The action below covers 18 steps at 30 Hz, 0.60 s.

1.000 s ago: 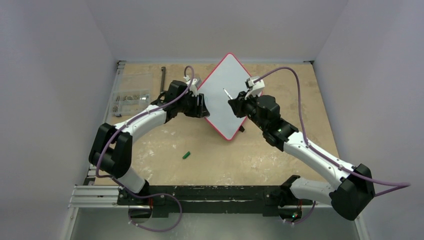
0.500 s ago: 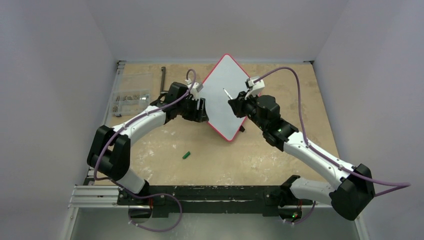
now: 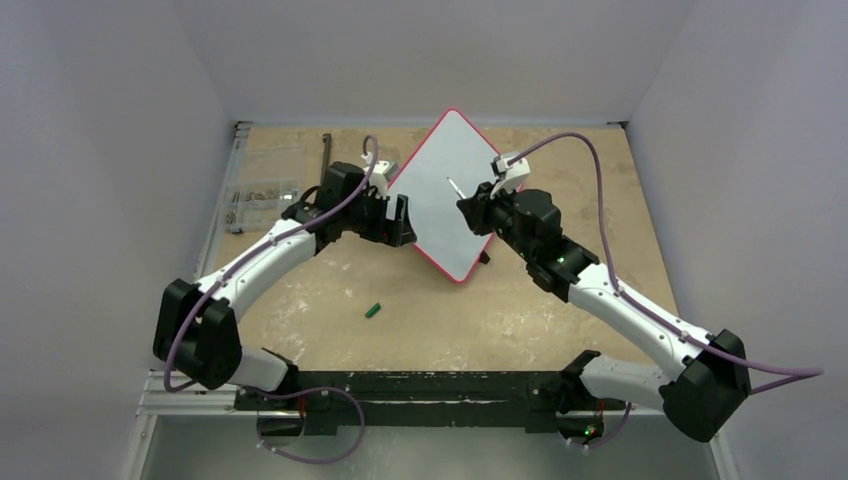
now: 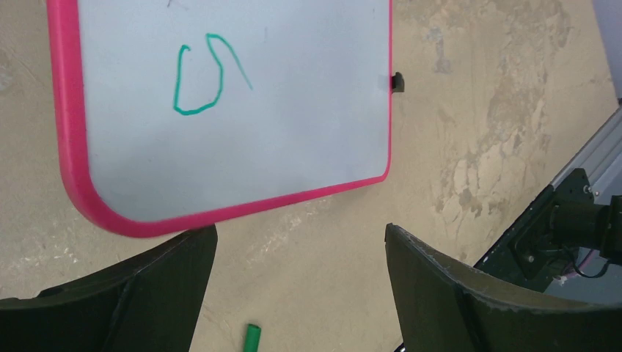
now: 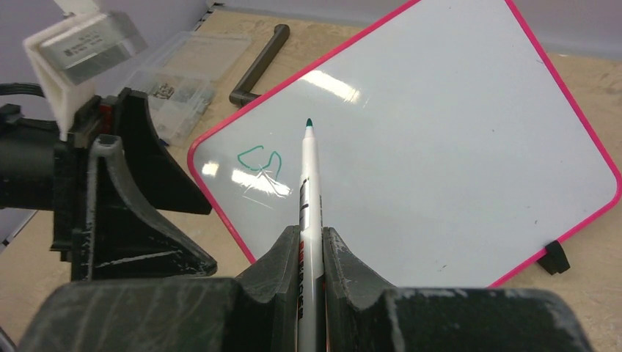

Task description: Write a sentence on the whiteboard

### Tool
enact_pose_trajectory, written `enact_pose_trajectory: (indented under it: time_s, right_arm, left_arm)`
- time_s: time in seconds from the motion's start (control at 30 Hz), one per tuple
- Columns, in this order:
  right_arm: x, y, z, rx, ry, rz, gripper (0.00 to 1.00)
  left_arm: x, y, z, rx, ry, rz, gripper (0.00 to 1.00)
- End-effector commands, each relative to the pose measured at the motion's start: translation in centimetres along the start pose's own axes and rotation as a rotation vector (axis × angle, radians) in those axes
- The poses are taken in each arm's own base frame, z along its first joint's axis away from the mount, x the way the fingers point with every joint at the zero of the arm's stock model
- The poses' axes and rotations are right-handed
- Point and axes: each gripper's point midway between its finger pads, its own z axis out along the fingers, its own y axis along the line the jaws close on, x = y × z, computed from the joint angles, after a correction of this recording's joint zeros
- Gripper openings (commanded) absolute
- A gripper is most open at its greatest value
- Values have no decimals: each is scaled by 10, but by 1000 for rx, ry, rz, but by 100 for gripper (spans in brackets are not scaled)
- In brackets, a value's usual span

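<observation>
while right pincer (image 5: pixel 312 242) grips marker (image 5: pixel 308 176), whiteboard (image 3: pixel 440 200) lies diagonal, corner pointing away.

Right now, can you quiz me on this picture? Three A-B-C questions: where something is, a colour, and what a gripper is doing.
1. Where is the little green piece?
A. on the whiteboard
B. on the table, on the arms' side of the whiteboard
C. in the right gripper

2. What colour is the writing on the whiteboard?
A. green
B. black
C. blue

3. What is the left gripper doing?
A. squeezing the marker
B. pinching the whiteboard's rim
C. open, holding nothing

Answers:
1 B, it lies on bare table between the two arms.
2 A, the left wrist view shows a green squiggle.
3 C, its fingers stand wide apart, and the right gripper holds the marker.
</observation>
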Motion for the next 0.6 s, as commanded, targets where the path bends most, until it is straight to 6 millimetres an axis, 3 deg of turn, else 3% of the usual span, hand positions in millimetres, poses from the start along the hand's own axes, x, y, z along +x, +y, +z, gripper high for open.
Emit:
enact_pose_trajectory:
  time_s: [0.0,0.3,0.57]
  right_arm:
    - [-41,15,-9,-45,-89,6,0]
    - [-49,48,-24,-242,-102,-52,0]
    - [-45,79,-37,-434,-82,-71,0]
  left_arm:
    - [-21,-23,-37,36,-90,41,84]
    - [-57,-63,-117,72,-254,70,82]
    - [-71,-84,-133,156,-313,59,82]
